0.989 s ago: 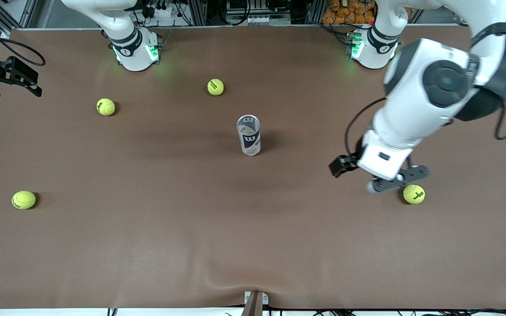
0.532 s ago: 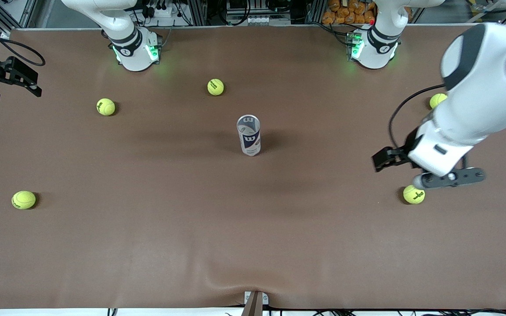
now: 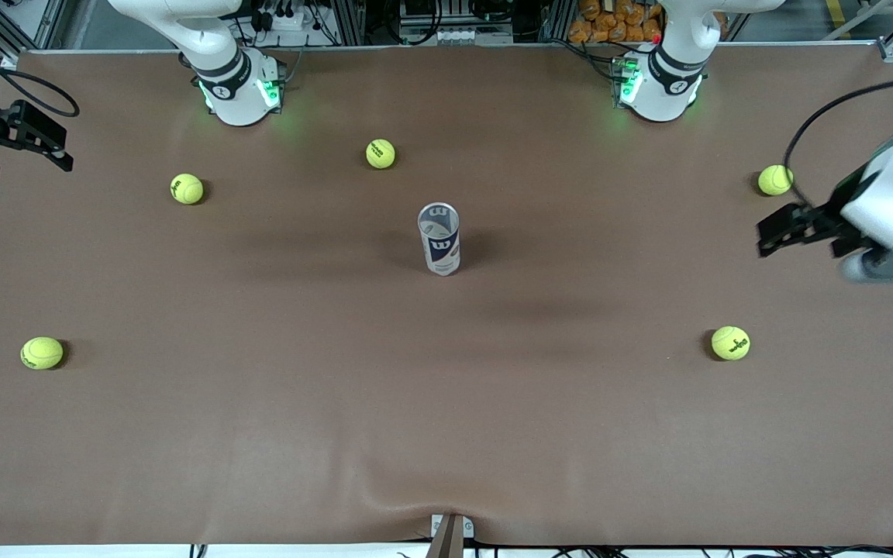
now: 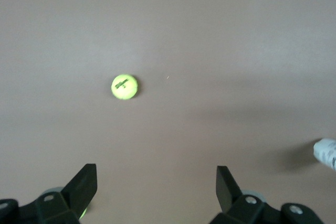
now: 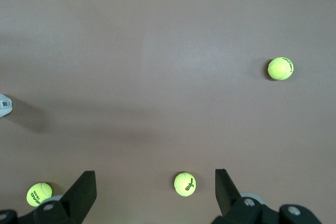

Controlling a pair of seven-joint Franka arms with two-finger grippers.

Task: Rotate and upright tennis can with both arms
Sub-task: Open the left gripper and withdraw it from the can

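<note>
Left gripper spread wide, empty, over bare mat at the left arm's end. Right gripper likewise spread, empty, waiting. Well apart from both: tennis can mid-table, upright, long axis vertical, open mouth up.

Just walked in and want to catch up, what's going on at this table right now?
Nothing is being held. The tennis can already stands upright mid-table, untouched, with five tennis balls scattered around it. The left claw hangs open over the table's edge at the left arm's end, above the bare cloth between two of the balls. The right claw is open too, up over the right arm's end of the table, where that arm waits.
</note>
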